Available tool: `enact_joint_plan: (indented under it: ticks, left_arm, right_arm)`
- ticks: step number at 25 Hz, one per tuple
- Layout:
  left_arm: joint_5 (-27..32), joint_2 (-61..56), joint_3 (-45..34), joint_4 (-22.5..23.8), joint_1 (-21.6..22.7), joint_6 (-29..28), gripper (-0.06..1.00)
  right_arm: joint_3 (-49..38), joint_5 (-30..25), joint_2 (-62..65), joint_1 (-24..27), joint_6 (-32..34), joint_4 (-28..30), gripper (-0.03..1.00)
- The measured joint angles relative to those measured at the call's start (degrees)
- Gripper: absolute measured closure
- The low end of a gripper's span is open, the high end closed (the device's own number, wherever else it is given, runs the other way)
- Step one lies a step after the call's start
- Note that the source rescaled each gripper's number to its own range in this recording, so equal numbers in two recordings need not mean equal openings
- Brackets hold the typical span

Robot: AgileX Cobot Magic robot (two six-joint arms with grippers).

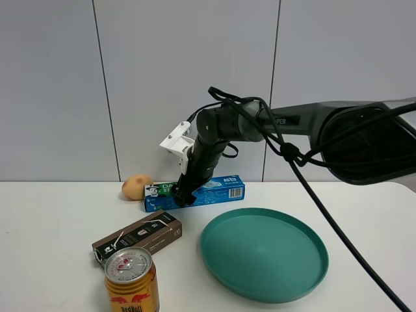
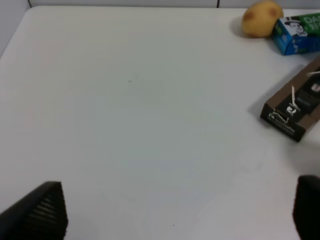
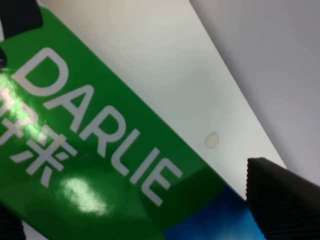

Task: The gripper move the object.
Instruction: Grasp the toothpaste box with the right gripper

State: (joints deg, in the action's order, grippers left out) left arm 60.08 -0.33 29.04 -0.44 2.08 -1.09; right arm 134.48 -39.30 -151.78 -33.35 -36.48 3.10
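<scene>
1. Right gripper: reaches across to the far left-centre of the table and is lowered onto the toothpaste carton. The right wrist view shows dark fingertips at the carton's edge. Whether they clamp it cannot be told.
2. Toothpaste carton: lies flat at the far side. The potato is just to its left, the teal plate is nearer and to the right, and the brown box is nearer.
3. Left gripper: jaws spread wide, nothing between them, over bare table well left of the items.
4. Red Bull can: upright at the near edge.
5. Step in hand, judged: seizing the carton.
6. Next move, judged: calls for a firm squeeze across the narrow sides, then a level lift clear of the potato and the plate rim.
</scene>
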Motion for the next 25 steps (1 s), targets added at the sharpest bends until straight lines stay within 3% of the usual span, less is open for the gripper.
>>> enact_joint_plan:
  ticks: [13, 25]
  left_arm:
    - [0.0, 0.0, 0.0, 0.0, 0.0, 0.0, -0.06]
    - [0.0, 0.0, 0.0, 0.0, 0.0, 0.0, -0.06]
  right_arm:
    - [0.0, 1.9, -0.4, 0.1, -0.4, -4.1, 0.06]
    - [0.9, -2.9, -0.3, 0.1, -0.8, -4.8, 0.06]
